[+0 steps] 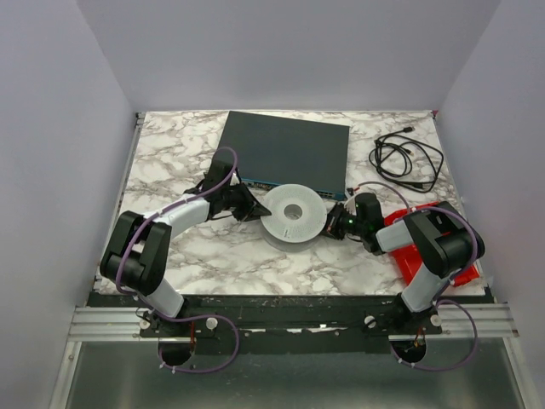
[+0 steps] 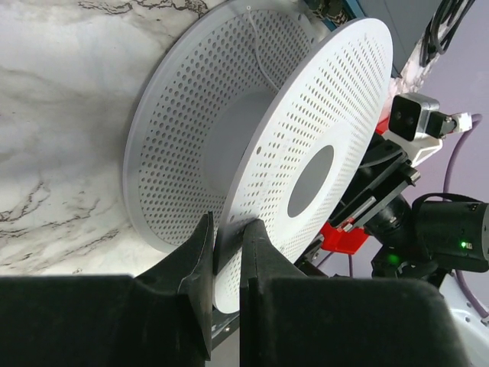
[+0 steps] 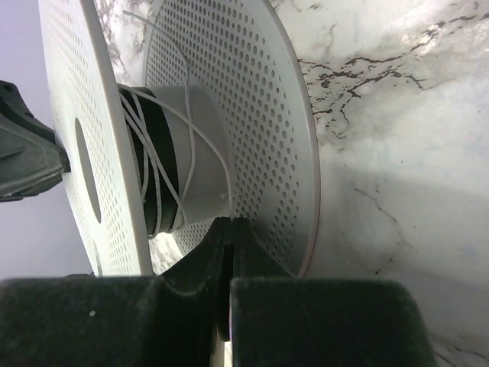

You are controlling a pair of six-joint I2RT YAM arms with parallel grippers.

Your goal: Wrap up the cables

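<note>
A white perforated spool [image 1: 294, 213] lies flat in the middle of the marble table. The thin white wire [image 3: 157, 153] is wound in loose turns round its hub, over a black band. My left gripper [image 1: 260, 209] is shut on the rim of the spool's upper flange [image 2: 321, 99]; in the left wrist view its gripper [image 2: 229, 233] pinches that rim. My right gripper [image 1: 328, 226] reaches between the two flanges from the right. In the right wrist view it [image 3: 231, 223] is shut, and a strand of the wire runs from the hub down into its tips.
A dark flat box [image 1: 285, 153] lies just behind the spool. A bundle of black cords [image 1: 407, 160] lies at the back right. A red tray [image 1: 417, 256] sits under my right arm at the right edge.
</note>
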